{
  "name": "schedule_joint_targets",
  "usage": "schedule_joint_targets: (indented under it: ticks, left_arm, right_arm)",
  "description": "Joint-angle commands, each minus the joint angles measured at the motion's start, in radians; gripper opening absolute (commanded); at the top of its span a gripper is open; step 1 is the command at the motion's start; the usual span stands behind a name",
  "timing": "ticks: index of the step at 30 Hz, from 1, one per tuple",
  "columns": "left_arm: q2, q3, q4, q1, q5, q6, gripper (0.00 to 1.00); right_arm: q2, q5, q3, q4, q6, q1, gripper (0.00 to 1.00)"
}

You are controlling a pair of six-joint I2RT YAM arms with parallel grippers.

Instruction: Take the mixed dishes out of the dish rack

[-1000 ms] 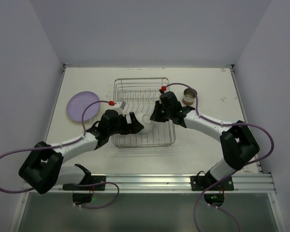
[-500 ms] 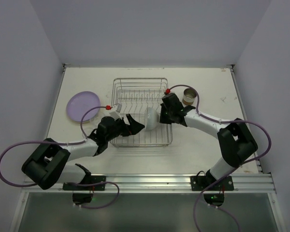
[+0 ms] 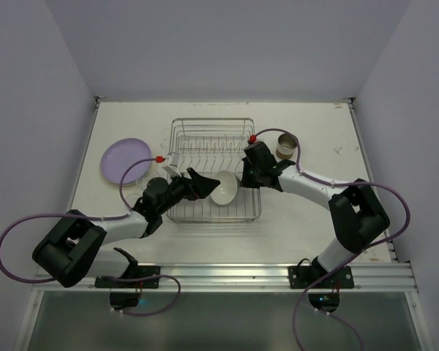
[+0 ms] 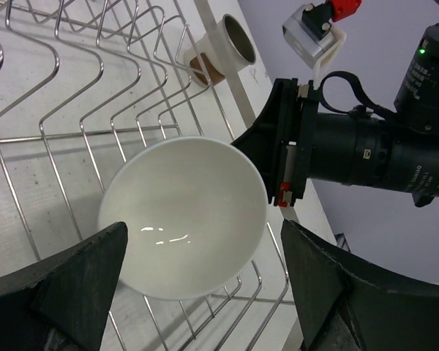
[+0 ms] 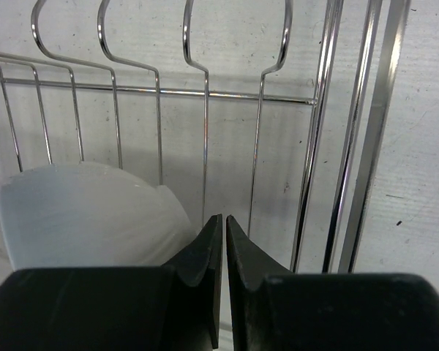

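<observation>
Left wrist: white bowl (image 4: pixel 183 216) tilted in dish rack (image 4: pixel 73 137)

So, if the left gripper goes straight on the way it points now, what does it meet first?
Most likely the white bowl, tilted in the rack, facing the left gripper.

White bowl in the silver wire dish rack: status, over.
Left gripper open, flanking tilted white bowl. Right gripper shut at bowl's rim, grip unclear. Bowl inside silver wire dish rack. Nothing above it.
</observation>
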Motion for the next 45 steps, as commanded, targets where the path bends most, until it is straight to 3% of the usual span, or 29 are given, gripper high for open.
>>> schedule_joint_targets:
  ticks: [1, 6, 11, 14, 19, 30, 45]
  left_arm:
    - [-0.014, 0.055, 0.047, 0.006, 0.013, 0.025, 0.89]
    - [0.011, 0.089, 0.032, 0.006, 0.062, 0.042, 0.89]
    - [0.003, 0.096, 0.018, 0.006, 0.088, 0.060, 0.89]
    - [-0.031, 0.118, -0.051, 0.006, 0.086, 0.094, 0.91]
    - [-0.043, 0.170, -0.211, 0.006, 0.062, 0.143, 0.94]
    - [-0.058, 0.159, -0.208, 0.006, 0.071, 0.138, 0.94]
    - [0.000, 0.263, -0.444, 0.005, 0.068, 0.207, 0.95]
  right_arm:
    - [0.019, 0.001, -0.032, -0.073, 0.007, 0.009, 0.09]
    - [0.004, -0.012, -0.037, -0.063, 0.007, 0.009, 0.10]
    - [-0.034, 0.007, -0.043, -0.066, 0.011, 0.009, 0.23]
    - [-0.076, 0.019, -0.046, -0.072, 0.013, 0.009, 0.26]
    - [-0.119, 0.031, -0.041, -0.102, 0.007, 0.007, 0.27]
    - [-0.229, 0.054, -0.023, -0.162, -0.003, 0.010, 0.29]
    - [-0.237, -0.021, -0.027, -0.130, -0.003, 0.012, 0.33]
